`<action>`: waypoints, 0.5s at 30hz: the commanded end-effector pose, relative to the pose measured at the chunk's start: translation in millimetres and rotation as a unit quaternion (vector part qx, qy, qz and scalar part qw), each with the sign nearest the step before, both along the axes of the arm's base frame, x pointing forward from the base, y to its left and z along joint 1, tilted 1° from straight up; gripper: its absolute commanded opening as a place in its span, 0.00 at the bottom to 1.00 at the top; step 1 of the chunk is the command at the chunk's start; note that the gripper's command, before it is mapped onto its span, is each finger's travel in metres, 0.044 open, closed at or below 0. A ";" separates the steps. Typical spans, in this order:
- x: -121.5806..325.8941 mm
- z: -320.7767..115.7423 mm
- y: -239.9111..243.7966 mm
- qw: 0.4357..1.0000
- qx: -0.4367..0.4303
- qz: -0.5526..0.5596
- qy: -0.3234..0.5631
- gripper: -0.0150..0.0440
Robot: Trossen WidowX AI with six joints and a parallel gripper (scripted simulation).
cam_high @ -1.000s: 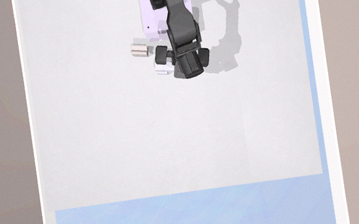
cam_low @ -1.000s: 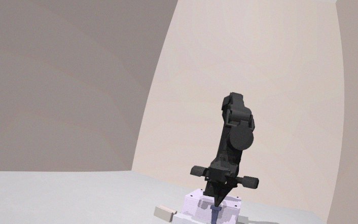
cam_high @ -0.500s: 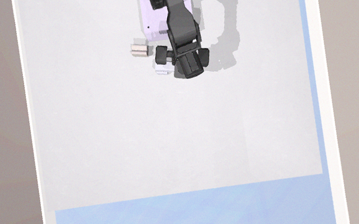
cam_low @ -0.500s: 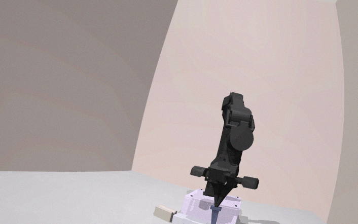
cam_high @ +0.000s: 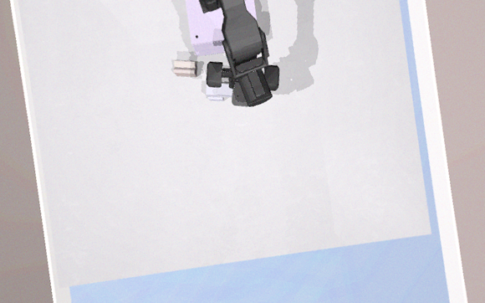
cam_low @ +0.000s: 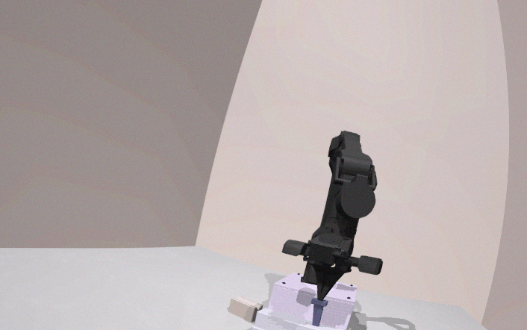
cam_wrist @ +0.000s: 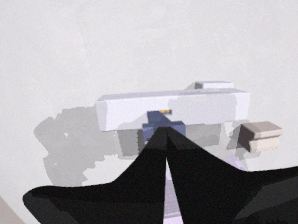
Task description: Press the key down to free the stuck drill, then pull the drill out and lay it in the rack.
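The dark blue T-shaped key (cam_low: 316, 315) (cam_wrist: 156, 118) stands upright at the long white block (cam_low: 274, 316) (cam_wrist: 210, 105) (cam_high: 217, 91). My gripper (cam_low: 319, 298) (cam_wrist: 164, 132) is shut and empty, pointing down, its tips at the top of the key's crosspiece and apparently touching it. In the top view the arm hides the tips and the key. A small orange piece (cam_wrist: 165, 111) shows in the white block's slot beside the key; it may be part of the drill, the rest of which I cannot make out. A grooved beige block (cam_high: 184, 68) (cam_low: 244, 308) (cam_wrist: 265, 131), possibly the rack, lies off one end of the white block.
A pale lilac box (cam_high: 204, 25) (cam_low: 307, 303) with dark holes in its top stands behind the white block, under the arm. A small white piece (cam_high: 215, 98) (cam_wrist: 215, 85) sits at the white block's far side. A blue strip (cam_high: 231, 297) borders the grey surface.
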State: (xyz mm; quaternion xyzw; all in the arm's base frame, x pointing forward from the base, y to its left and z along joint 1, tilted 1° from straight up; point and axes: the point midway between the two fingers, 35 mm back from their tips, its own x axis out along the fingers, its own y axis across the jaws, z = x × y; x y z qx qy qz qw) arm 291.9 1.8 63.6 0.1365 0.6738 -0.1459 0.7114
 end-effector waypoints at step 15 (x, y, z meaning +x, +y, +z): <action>1.8 -26.1 8.9 1.000 0.014 0.006 0.021 0.25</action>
